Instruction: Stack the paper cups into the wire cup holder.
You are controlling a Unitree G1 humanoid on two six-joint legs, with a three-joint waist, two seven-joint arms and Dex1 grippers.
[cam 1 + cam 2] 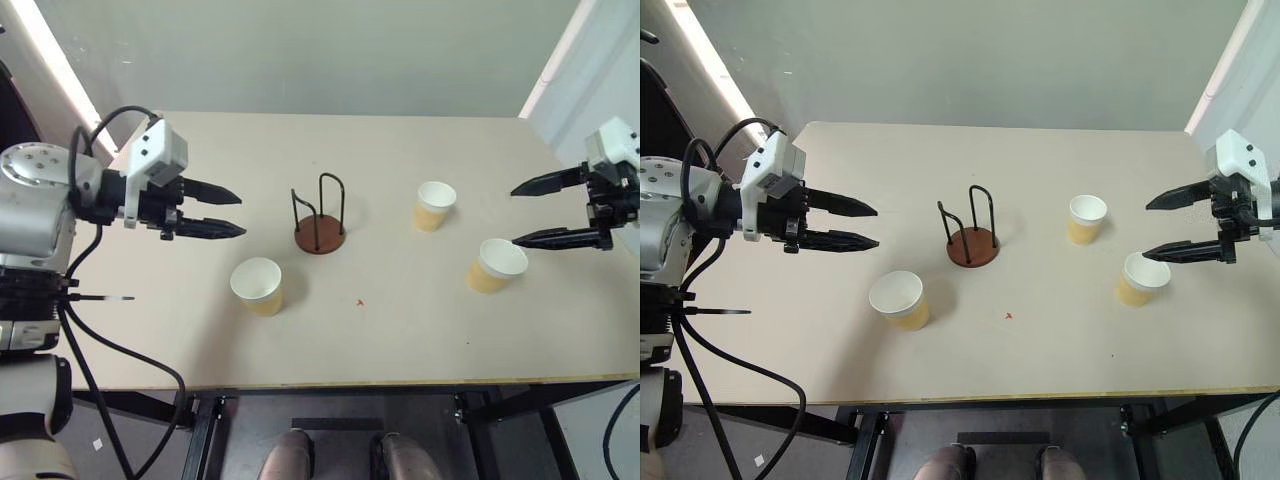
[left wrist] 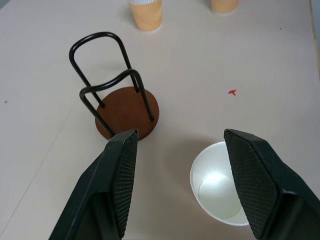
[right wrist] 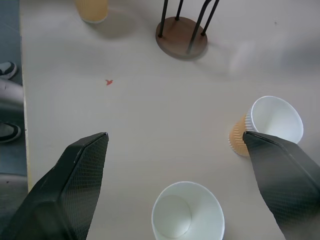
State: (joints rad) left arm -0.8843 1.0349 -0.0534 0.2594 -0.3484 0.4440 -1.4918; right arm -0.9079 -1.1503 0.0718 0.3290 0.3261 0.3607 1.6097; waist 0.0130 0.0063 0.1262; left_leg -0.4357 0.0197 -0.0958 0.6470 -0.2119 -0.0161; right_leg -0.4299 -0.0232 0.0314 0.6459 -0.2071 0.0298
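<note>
- Cup holder: counter centre, empty.
- Cups: one at 7 o'clock, two at 3 o'clock.
- Left hand, right hand: spread, holding nothing.

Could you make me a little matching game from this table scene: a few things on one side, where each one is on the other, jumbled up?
Things:
1. reddish-brown disc wire cup holder
2. tan ribbed paper cup nearest the left gripper
3. tan ribbed paper cup nearest the right gripper
4. tiny red speck

Places:
A. just below the right gripper's open fingers
B. on bare tabletop between the near cups
C. middle of the beige table, empty
D. near table edge, on the left gripper's side

Pairs: 1-C, 2-D, 3-A, 4-B
</note>
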